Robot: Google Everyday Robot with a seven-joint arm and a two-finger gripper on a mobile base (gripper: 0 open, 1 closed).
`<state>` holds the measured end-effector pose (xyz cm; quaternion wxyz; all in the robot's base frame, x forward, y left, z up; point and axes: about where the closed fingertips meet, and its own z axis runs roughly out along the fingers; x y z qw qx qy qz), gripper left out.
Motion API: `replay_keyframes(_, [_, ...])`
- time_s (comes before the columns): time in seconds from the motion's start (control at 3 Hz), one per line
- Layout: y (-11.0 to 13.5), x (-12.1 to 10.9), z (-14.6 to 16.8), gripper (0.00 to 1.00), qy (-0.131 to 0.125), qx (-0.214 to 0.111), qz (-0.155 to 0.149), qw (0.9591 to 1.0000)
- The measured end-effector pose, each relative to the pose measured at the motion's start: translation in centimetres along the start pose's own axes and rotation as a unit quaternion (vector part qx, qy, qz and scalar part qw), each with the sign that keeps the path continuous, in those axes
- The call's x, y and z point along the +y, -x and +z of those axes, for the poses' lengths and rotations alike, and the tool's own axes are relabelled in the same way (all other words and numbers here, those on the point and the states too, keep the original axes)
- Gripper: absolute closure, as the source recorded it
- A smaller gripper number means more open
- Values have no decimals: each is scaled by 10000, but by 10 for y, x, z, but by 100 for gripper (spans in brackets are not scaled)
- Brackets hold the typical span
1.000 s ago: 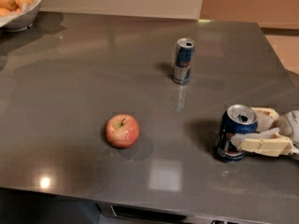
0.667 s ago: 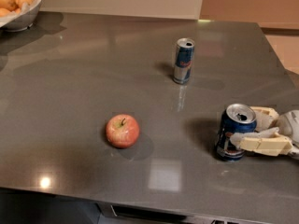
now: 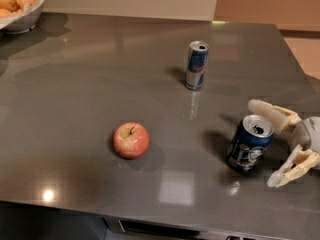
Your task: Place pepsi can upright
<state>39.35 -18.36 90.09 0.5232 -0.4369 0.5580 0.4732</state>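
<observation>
The pepsi can (image 3: 246,148) is dark blue with a silver opened top. It stands on the grey table (image 3: 75,84) near the right front, leaning slightly. My gripper (image 3: 263,144) comes in from the right edge and is open. One cream finger (image 3: 272,113) lies behind the can's top. The other finger (image 3: 292,168) is spread away to the can's front right, clear of it.
A slimmer blue-and-silver can (image 3: 196,65) stands upright at mid-table, further back. A red apple (image 3: 131,140) lies left of centre. A white bowl of fruit (image 3: 20,4) sits at the far left corner. The table's right edge runs just beyond the gripper.
The gripper's fingers have spread apart and let go of the pepsi can, which stays standing in about the same spot. The apple and the other can have not moved.
</observation>
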Motion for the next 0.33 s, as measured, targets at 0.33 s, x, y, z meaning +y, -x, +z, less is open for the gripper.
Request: replay_keyframes(0.33, [0, 0, 0, 0, 0, 0, 0, 10000])
